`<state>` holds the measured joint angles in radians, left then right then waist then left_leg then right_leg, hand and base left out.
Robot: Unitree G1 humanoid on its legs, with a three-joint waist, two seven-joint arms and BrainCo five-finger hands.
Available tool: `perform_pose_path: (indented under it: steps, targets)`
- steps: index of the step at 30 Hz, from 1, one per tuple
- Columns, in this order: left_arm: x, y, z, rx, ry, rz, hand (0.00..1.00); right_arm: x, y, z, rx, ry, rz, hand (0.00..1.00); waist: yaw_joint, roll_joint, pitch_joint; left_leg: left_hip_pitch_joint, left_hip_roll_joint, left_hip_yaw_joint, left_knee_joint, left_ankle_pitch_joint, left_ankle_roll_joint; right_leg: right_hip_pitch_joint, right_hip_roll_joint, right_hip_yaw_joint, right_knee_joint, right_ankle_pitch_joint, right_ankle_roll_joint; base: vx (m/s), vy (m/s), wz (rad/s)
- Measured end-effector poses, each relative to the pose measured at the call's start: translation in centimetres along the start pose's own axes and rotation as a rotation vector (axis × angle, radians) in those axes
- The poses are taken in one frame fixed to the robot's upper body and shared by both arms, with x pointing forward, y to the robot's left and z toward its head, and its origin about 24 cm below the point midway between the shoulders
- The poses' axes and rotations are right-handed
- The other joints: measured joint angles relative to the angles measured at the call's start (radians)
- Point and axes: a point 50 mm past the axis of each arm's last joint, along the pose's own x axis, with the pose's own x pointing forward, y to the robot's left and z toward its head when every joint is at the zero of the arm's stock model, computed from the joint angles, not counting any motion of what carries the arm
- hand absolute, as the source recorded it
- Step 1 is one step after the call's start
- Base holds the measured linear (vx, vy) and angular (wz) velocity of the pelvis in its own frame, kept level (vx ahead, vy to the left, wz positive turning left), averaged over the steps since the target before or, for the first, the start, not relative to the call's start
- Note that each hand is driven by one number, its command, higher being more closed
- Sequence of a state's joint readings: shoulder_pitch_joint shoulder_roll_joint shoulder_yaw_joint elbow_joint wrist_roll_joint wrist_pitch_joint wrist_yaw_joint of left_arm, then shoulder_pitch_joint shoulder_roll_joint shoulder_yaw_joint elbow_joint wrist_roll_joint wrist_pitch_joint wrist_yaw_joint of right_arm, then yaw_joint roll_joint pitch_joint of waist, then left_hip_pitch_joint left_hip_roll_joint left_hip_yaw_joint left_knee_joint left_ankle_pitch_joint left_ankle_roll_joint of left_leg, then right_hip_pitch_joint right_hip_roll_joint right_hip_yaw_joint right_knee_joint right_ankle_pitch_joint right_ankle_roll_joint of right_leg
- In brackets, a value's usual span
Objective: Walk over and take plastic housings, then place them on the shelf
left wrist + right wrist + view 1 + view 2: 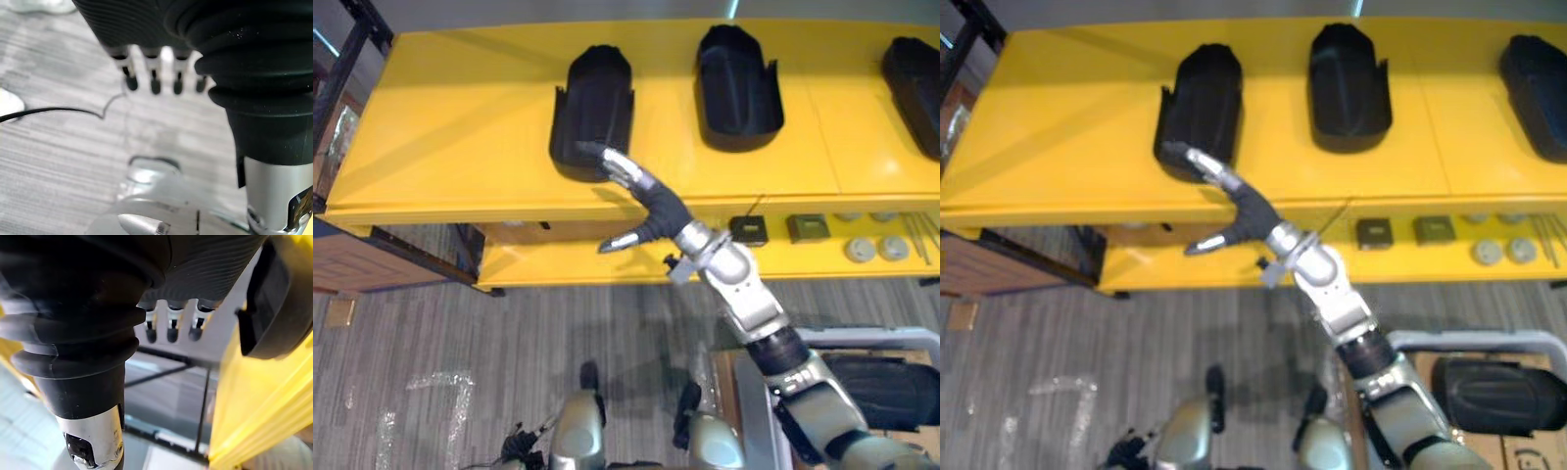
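- left hand [152, 83]: hangs over the floor [58, 147], fingers straight and loose
- right hand [651, 204]: spread, fingertips at the near end of the first housing [595, 103] on the yellow shelf [450, 137], thumb apart below
- middle housing [736, 83] and last housing [915, 83]: to that hand's right, same shelf

Three black housings [592, 108] [736, 88] [915, 88] lie on the shelf [440, 147].

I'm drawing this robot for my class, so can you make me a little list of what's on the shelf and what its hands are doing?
shelf: yellow, two levels
top level: three black plastic housings: left housing, middle housing, right housing
lower level: small square parts, grey discs
right hand: open, fingertips at the left housing's near end, not curled round it
left hand: open, hanging over the floor
fourth housing: off the shelf, low at the robot's right
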<state>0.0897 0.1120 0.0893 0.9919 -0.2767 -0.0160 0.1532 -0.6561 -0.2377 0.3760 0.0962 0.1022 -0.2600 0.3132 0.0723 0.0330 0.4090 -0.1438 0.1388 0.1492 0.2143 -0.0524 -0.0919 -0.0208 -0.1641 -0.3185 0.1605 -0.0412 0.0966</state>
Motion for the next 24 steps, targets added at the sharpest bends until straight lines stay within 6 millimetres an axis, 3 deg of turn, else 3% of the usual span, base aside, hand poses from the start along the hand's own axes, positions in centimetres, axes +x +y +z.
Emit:
perform_pose_path:
  steps: [8, 14, 24]
  targets:
    - [-0.1, -0.7, 0.5, 0.023, -0.024, -0.028, 0.0, 0.8, -0.9, -2.2, -0.027, 0.122, 0.06, 0.0, 0.018, 0.03, 0.016, 0.006, -0.014, -0.009, -0.02, 0.013, 0.006, 0.0, -0.017, -0.018, 0.028, -0.025, 0.003, 0.02, -0.007, 0.08]
    - [-0.1, -1.0, 0.6, 0.035, -0.033, -0.044, 0.0, 0.5, -1.2, -4.6, -0.052, 0.253, 0.076, 0.0, 0.029, 0.034, 0.018, 0.02, -0.03, -0.034, -0.072, 0.045, 0.005, -0.001, -0.032, -0.045, 0.057, -0.047, 0.004, -0.01, -0.012, 0.16]
    - [-0.3, -1.4, 1.0, 0.047, -0.055, -0.074, 0.0, 0.7, -3.0, -5.4, -0.127, 0.321, 0.021, 0.0, 0.027, 0.058, 0.03, 0.02, -0.042, -0.054, -0.089, 0.058, 0.003, -0.013, -0.05, -0.064, 0.097, -0.072, 0.006, 0.0, -0.006, 0.07]
